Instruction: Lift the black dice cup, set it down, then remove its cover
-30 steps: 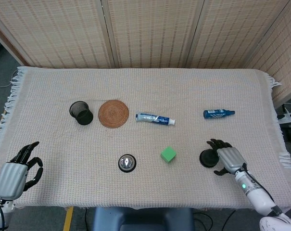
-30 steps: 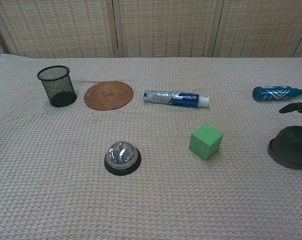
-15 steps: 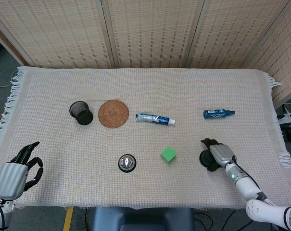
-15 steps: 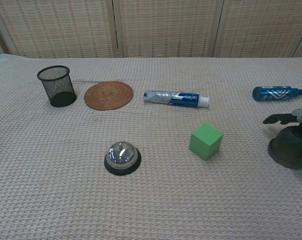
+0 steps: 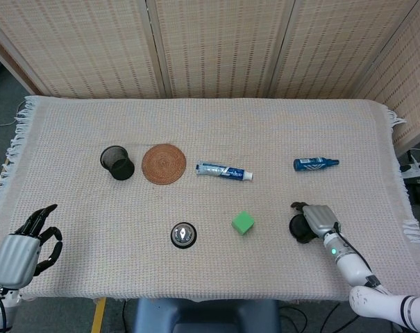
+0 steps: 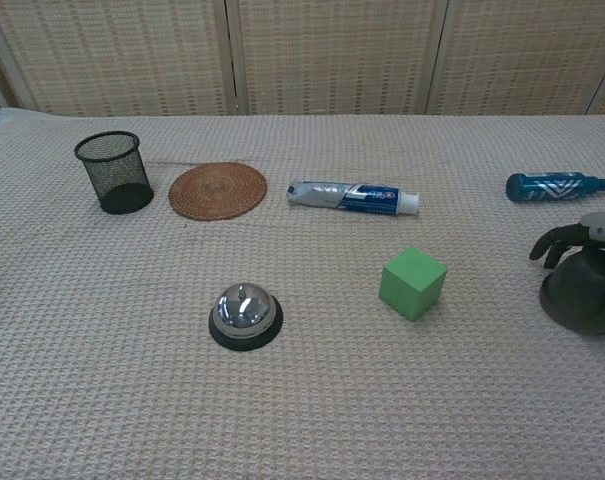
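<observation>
Over the last second our right hand (image 5: pixel 319 220) has moved left, from beside the black dice cup (image 5: pixel 300 228) to a place against its far right side, and in the chest view its fingers (image 6: pixel 556 243) have gone from stretched out flat to curled downward behind the dome. We judge from this that the reach is ending and the grasp for the lift is beginning; the cup itself has not moved and stands on the cloth (image 5: pixel 210 263) at the near right, to the right of the green cube (image 5: pixel 243 222).

The fingers of the right hand are bent around the far side of the cup and look to be touching it, but we cannot tell if they already press it firmly (the palm hides the contact in the head view, and the chest view cuts the hand at the frame edge). The cover is still on.

Our left hand (image 5: pixel 23 248) waits at the near left corner, fingers apart, holding nothing.
</observation>
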Robot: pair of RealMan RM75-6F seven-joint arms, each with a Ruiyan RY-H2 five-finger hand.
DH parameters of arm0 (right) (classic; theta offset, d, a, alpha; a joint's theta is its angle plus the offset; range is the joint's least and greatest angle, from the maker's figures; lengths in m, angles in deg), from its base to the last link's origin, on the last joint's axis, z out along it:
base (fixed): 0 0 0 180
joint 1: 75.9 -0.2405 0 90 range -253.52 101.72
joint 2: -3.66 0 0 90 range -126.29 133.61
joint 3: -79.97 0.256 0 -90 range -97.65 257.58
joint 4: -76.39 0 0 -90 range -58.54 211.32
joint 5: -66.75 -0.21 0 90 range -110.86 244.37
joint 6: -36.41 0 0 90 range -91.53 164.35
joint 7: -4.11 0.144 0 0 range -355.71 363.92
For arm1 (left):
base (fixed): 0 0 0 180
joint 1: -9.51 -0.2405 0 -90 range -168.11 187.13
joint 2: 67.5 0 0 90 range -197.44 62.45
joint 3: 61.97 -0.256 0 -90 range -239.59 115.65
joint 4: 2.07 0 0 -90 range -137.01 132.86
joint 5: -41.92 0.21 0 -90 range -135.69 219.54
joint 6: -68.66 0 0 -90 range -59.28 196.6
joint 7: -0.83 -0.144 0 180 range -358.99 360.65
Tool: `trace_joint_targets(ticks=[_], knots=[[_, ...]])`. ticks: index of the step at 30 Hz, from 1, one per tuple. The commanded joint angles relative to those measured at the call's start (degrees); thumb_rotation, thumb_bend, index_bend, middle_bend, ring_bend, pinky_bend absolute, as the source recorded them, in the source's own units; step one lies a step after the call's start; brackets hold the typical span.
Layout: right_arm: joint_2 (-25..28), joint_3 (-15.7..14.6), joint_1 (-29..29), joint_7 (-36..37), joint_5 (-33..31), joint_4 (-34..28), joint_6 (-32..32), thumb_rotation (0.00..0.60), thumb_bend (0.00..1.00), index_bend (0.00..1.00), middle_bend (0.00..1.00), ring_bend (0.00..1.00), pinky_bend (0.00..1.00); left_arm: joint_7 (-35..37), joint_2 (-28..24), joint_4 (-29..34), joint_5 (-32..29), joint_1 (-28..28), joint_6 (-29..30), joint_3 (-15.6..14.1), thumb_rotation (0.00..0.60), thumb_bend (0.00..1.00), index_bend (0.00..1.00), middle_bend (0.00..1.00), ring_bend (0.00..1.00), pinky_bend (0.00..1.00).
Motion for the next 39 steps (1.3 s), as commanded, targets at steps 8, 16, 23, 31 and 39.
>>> trace_joint_targets(ticks=[8, 16, 23, 31, 39], knots=[[-0.70, -1.17, 0.65, -2.46, -1.26, 1.24, 3.00, 0.600, 0.09, 0.49, 0.48, 0.59, 0.71, -0.01, 0.03, -0.02, -0.01, 0.02, -0.06, 0.02, 0.600, 0.42, 0.56, 0.12, 0.16, 0.52], [0.15, -1.00, 3.80, -1.08, 5.29, -0.50, 11.68, 0.600, 0.09, 0.51, 0.49, 0.59, 0.71, 0.09, 0.09, -0.08, 0.16, 0.01, 0.00, -0.02, 0.600, 0.42, 0.56, 0.12, 0.16, 0.52], [-0.17, -0.73, 10.63, 8.91, 29.30, -1.78, 34.70, 0.600, 0.09, 0.52, 0.49, 0.59, 0.71, -0.22, 0.21, -0.02, 0.06, 0.10, -0.25, -0.01, 0.600, 0.42, 0.56, 0.12, 0.16, 0.52], [-2.06, -2.55, 14.34, 16.87, 41.21, 7.05, 43.39, 0.600, 0.09, 0.53, 0.49, 0.59, 0.71, -0.61, 0.31, 0.15, 0.12, 0.18, -0.60, -0.16, 0.600, 0.42, 0.56, 0.12, 0.16, 0.52], [4.98, 0.40, 13.34, -3.27, 19.22, -5.60, 27.70, 0.600, 0.09, 0.54, 0.49, 0.60, 0.71, -0.54, 0.21, 0.19, -0.23, 0.24, -0.90, -0.14, 0.600, 0.42, 0.56, 0.12, 0.16, 0.52]])
